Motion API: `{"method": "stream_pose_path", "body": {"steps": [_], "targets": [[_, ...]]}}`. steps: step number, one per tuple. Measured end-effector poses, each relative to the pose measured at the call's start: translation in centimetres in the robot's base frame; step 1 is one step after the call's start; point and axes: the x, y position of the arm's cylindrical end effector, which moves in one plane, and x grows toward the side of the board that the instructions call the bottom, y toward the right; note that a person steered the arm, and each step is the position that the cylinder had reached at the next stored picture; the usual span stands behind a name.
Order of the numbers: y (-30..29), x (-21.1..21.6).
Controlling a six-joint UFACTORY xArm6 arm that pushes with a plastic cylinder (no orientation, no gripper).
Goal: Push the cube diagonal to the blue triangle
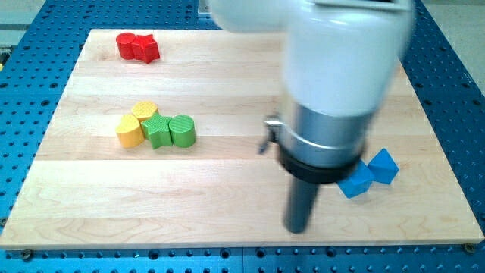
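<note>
My tip (296,228) rests on the wooden counter (227,197), with the blue cube (355,182) just toward the view's right, touching the blue triangle (383,165).

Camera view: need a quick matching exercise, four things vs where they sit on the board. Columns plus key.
Things:
1. red blocks
2. yellow blocks
3. blue blocks
4. my tip

Places:
A. near the view's bottom edge, just left of the blue pair
B. the view's top left corner of the wooden board
C. the view's right, partly hidden behind the arm
D. the view's left, touching the green blocks

Pairs: 1-B, 2-D, 3-C, 4-A
</note>
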Motion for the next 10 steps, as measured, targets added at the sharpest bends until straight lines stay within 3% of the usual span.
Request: {"method": "stream_pose_path", "body": {"steps": [1, 2, 3, 5, 7, 9, 10], "targets": [[5.5, -1.4], [6.1, -6.2], [6.2, -8.1], [9.1, -8.5], [5.7, -15.4], [-4.2, -22.9], [-5.2, -24.1]]}}
